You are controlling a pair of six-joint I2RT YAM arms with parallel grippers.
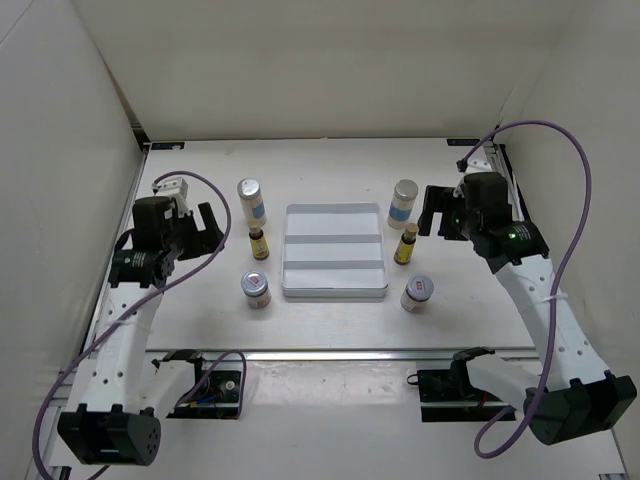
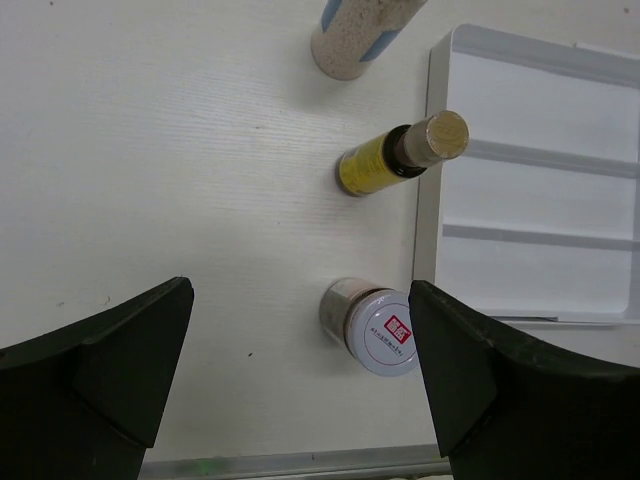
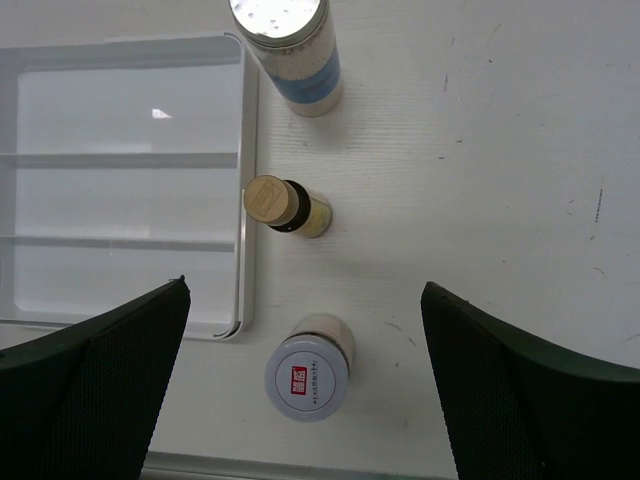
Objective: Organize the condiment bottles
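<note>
Six condiment bottles (image 1: 258,243) stand upright on the table (image 1: 330,325), three down each side of a white three-slot tray (image 1: 334,222), none of them in it. The left gripper (image 1: 216,232) has its fingers (image 2: 110,380) spread wide with nothing between them. Just ahead of the tips, close by the right-hand finger, is the left squat jar (image 2: 375,328), then the left yellow-brown bottle (image 2: 385,165), and the left tall white bottle (image 2: 350,40) farthest out. Same deal for the right gripper (image 1: 434,213): fingers (image 3: 90,390) gaping, gripping nothing. The right squat jar (image 3: 308,375) sits nearest between the tips, the right yellow-brown bottle (image 3: 300,212) beyond it, and the right tall white bottle (image 3: 295,60) at the far end. The tray lies ahead of each gripper's inner finger.
</note>
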